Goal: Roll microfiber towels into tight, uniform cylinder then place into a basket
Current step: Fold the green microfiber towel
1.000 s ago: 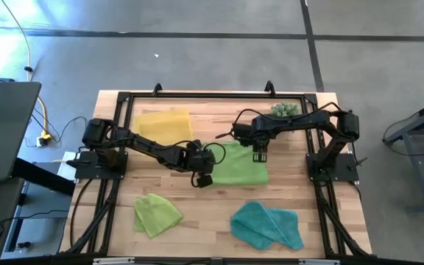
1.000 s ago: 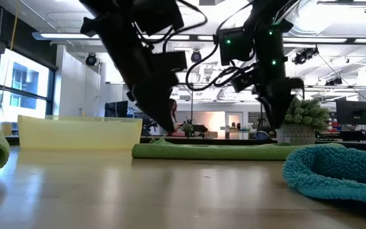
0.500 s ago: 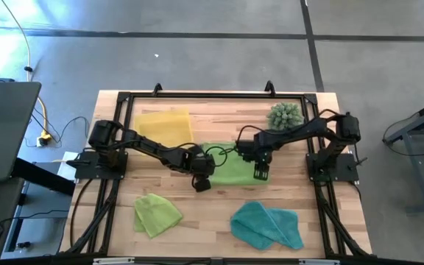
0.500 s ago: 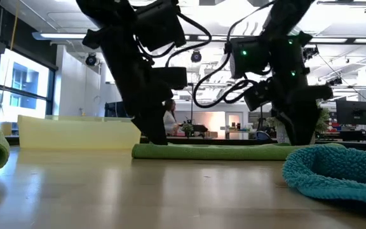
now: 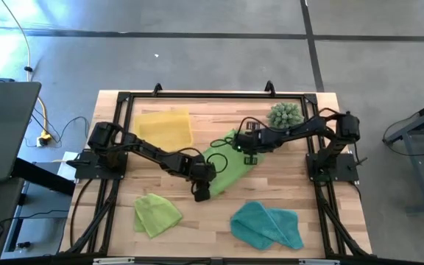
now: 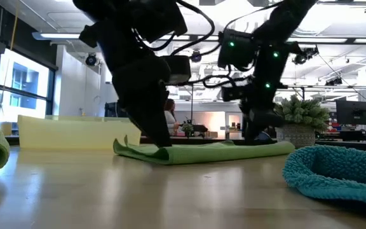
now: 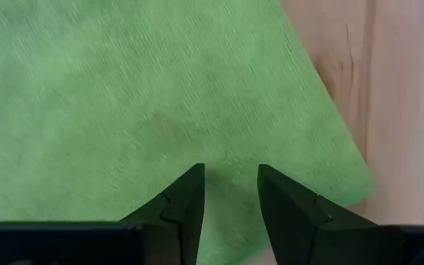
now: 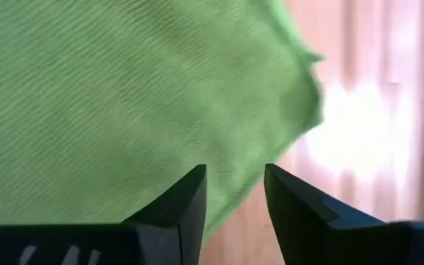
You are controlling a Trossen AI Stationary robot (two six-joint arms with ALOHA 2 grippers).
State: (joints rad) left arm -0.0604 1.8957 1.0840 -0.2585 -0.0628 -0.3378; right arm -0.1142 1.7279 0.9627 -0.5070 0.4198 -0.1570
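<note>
Lime towel, mid-table nr basket: soft, light, limp; you're pinning it w/ left gripper & right gripper, jaws part-open, gripping nothing. Take a corner.

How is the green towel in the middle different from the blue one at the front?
The lime green towel lies spread out and nearly flat in the middle of the table; the teal towel sits bunched and folded over itself near the front edge. The lime green towel has the left gripper and the right gripper down on it, while nothing touches the teal towel. Both are soft cloths lying on the wooden table, outside the yellow basket.
</note>
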